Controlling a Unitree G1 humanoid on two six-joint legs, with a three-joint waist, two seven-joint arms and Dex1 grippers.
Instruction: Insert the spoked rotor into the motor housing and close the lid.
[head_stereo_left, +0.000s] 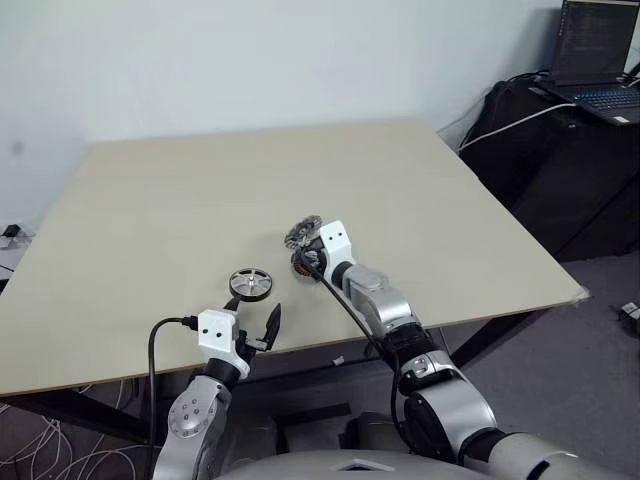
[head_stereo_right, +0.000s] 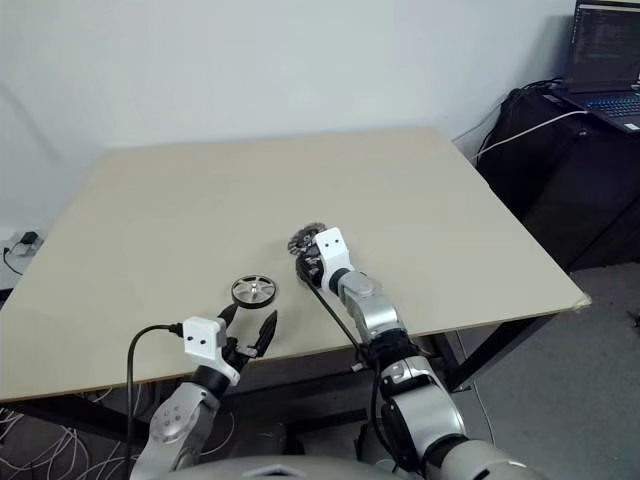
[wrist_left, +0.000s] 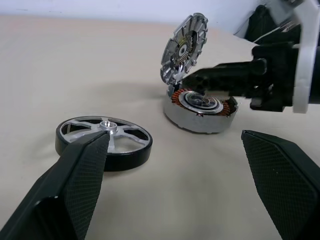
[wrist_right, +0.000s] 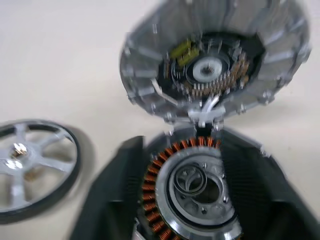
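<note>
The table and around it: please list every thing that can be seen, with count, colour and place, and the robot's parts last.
table: one, pale beige, filling the middle of the head views.
spoked rotor: one, black rim with silver spokes, flat on the table near the front edge, ahead of the left gripper.
motor housing: one, silver with copper-brown windings, on the table below the right gripper's jaws.
lid: one, silver-grey, standing tilted open over the housing.
laptop: one, dark, screen lit, on black furniture at the far right.
white cable: one, beside the laptop.
left gripper: black jaws open, empty.
right gripper: black jaws above the housing.
</note>
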